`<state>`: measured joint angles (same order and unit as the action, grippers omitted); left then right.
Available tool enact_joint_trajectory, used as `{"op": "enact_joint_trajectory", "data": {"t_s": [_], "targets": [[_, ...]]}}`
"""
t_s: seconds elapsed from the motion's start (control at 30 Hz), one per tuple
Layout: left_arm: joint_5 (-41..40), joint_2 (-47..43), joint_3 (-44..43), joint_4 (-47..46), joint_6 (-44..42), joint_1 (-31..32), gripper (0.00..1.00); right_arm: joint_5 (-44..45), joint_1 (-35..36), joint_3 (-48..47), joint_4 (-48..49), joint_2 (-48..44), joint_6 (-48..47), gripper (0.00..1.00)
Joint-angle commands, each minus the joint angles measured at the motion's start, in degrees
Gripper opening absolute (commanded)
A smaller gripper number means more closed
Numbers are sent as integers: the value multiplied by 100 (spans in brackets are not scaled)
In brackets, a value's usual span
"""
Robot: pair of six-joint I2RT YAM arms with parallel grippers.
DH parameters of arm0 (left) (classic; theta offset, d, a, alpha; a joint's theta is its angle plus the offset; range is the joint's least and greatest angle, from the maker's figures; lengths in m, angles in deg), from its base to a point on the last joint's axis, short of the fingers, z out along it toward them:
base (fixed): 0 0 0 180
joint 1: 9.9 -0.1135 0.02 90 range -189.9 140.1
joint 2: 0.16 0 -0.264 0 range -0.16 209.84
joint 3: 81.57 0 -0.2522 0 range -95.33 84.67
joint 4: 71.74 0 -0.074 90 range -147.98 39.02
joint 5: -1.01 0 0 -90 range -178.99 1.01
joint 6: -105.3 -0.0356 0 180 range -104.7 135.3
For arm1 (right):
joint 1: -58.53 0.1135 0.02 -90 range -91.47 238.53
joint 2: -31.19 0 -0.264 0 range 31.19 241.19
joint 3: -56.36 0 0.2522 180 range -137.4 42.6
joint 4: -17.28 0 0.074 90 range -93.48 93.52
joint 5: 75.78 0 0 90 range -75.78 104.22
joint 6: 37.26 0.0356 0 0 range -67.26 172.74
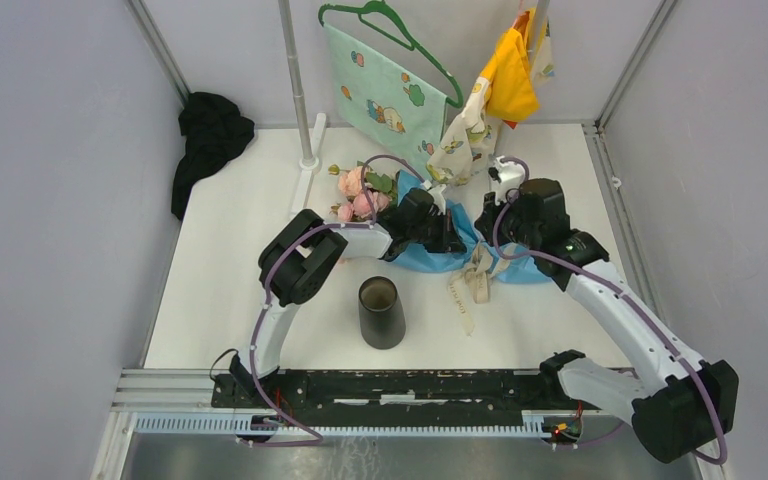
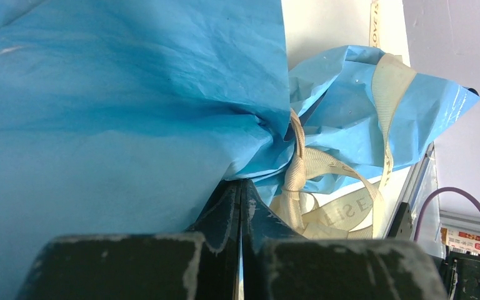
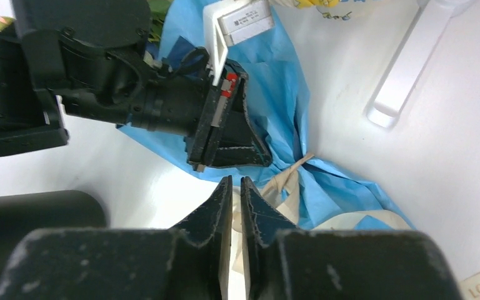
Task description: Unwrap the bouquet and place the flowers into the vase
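The bouquet (image 1: pixel 430 235) lies at mid-table, its pink flowers (image 1: pixel 358 192) poking out at the left end of the blue paper (image 2: pixel 119 119). A cream ribbon (image 2: pixel 306 181) is knotted round the paper's gathered neck, and its tails trail toward the front (image 1: pixel 468 290). My left gripper (image 2: pixel 242 182) is shut, its tips pressed into the gathered paper beside the knot. My right gripper (image 3: pixel 237 180) hovers just right of it, jaws nearly together with nothing in the narrow gap. The black vase (image 1: pixel 381 312) stands upright in front of the bouquet.
A green patterned cloth on a hanger (image 1: pixel 385 95) and a yellow cloth (image 1: pixel 510 80) hang from a white stand (image 1: pixel 300 100) behind the bouquet. A black cloth heap (image 1: pixel 208 135) lies at the back left. The stand's white foot (image 3: pixel 406 69) is close to the right gripper.
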<state>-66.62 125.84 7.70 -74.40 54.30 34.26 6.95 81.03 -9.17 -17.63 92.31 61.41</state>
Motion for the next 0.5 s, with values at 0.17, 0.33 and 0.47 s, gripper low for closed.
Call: {"op": "enact_joint_trajectory", "data": {"t_s": [0.17,0.33,0.47], "targets": [[-453,-42,283,288,-68,-67,2,406,8,394,489,727,5,19],[-448,-55,347,280,-68,-74,2,416,7,439,742,1412,70,19],[-467,-92,374,294,-86,-84,2,604,-20,587,911,1651,126,20]]}}
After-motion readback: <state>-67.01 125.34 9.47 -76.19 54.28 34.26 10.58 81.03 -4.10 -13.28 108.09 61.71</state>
